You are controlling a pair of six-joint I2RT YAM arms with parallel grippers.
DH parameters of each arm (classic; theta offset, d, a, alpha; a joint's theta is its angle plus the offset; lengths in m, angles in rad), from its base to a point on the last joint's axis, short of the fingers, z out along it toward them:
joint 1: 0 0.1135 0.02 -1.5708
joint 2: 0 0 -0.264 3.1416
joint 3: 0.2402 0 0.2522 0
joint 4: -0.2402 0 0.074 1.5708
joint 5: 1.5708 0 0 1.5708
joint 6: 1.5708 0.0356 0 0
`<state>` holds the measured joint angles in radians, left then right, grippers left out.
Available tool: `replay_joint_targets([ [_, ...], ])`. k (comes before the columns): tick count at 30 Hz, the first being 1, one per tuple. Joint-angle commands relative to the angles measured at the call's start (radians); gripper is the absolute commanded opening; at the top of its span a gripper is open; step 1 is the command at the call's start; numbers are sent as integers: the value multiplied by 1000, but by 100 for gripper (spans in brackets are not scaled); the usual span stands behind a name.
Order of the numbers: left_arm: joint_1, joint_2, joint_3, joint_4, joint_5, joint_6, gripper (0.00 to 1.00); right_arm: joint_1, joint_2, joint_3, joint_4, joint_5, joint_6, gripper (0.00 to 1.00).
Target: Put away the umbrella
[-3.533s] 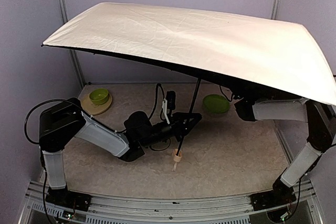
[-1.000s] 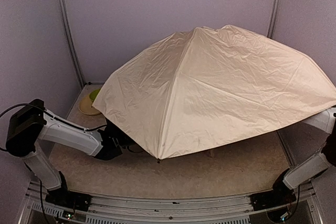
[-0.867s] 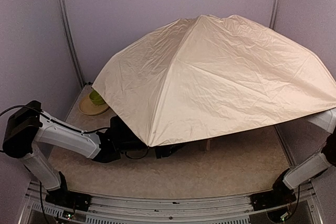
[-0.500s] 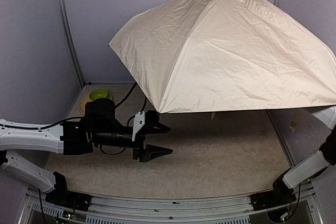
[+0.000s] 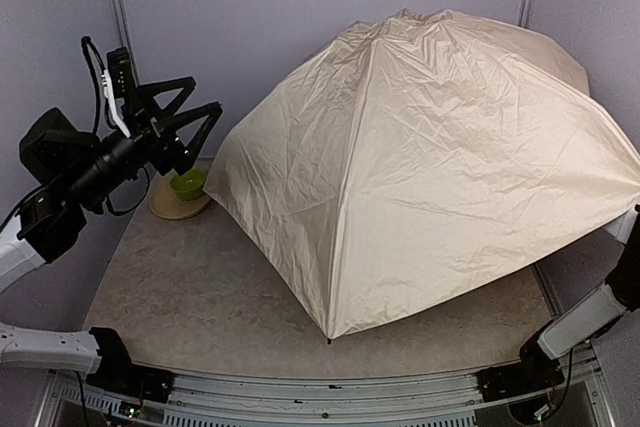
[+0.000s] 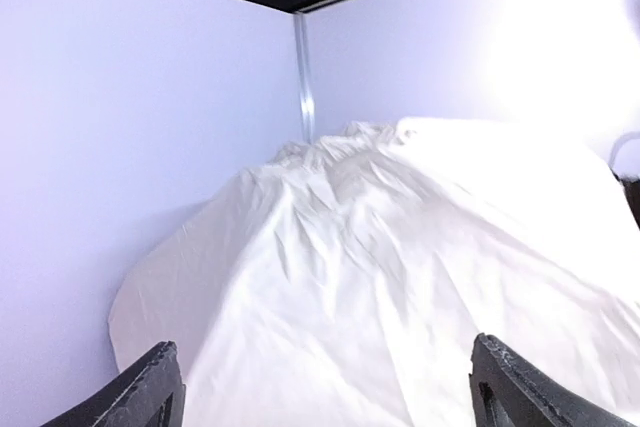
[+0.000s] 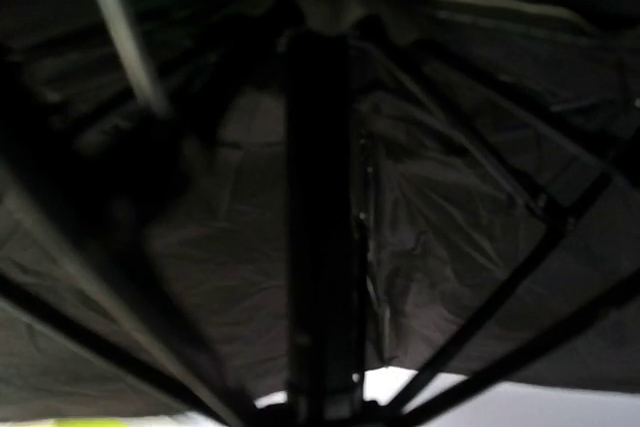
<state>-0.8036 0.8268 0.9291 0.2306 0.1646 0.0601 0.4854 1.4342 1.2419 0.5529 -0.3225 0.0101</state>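
The open umbrella (image 5: pixel 440 167) fills the right half of the top view, cream canopy tilted forward, its front point down near the table. In the left wrist view the umbrella (image 6: pixel 380 247) lies ahead as a pale creased slope. My left gripper (image 5: pixel 205 93) is raised at the upper left, open and empty, apart from the canopy; its dark fingertips (image 6: pixel 160 377) stand far apart. My right gripper is hidden under the canopy. Its wrist view is dark and shows the black shaft (image 7: pixel 320 227) rising from the jaws, with ribs (image 7: pixel 540 337) and black underside around it.
A green bowl (image 5: pixel 187 184) sits on a beige plate (image 5: pixel 178 207) at the table's (image 5: pixel 200 287) back left, below my left gripper. Only the lower part of the right arm (image 5: pixel 585 317) shows, at the right edge. Walls and metal posts (image 5: pixel 118 7) enclose the cell.
My left gripper opened wide and swung from low beside the umbrella up to the upper left. The canopy tipped forward and down, its front point dropping to near the table.
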Motion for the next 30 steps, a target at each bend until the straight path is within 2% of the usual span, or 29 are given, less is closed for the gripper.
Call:
replay_joint_targets([
  [1, 65, 232, 219, -86, -45, -215, 99, 101, 46, -26, 54, -104, -24, 0],
  [8, 69, 528, 550, -136, 70, -245, 99, 241, 137, -24, 256, -131, 88, 0],
  [12, 70, 622, 616, -220, 85, -254, 99, 286, 170, -22, 334, -111, 115, 0],
  [15, 60, 653, 619, -207, 132, -258, 99, 308, 207, -13, 374, -99, 152, 0],
  [18, 32, 685, 654, -249, 99, -211, 98, 324, 236, -10, 430, -72, 189, 1],
  [23, 4, 750, 717, -358, 87, -165, 87, 338, 270, -10, 536, -65, 273, 7],
  [28, -50, 770, 772, -440, 59, -108, 64, 359, 309, 60, 555, -78, 251, 11],
  [30, -54, 764, 777, -464, 44, -111, 62, 360, 317, 59, 582, -66, 249, 12],
])
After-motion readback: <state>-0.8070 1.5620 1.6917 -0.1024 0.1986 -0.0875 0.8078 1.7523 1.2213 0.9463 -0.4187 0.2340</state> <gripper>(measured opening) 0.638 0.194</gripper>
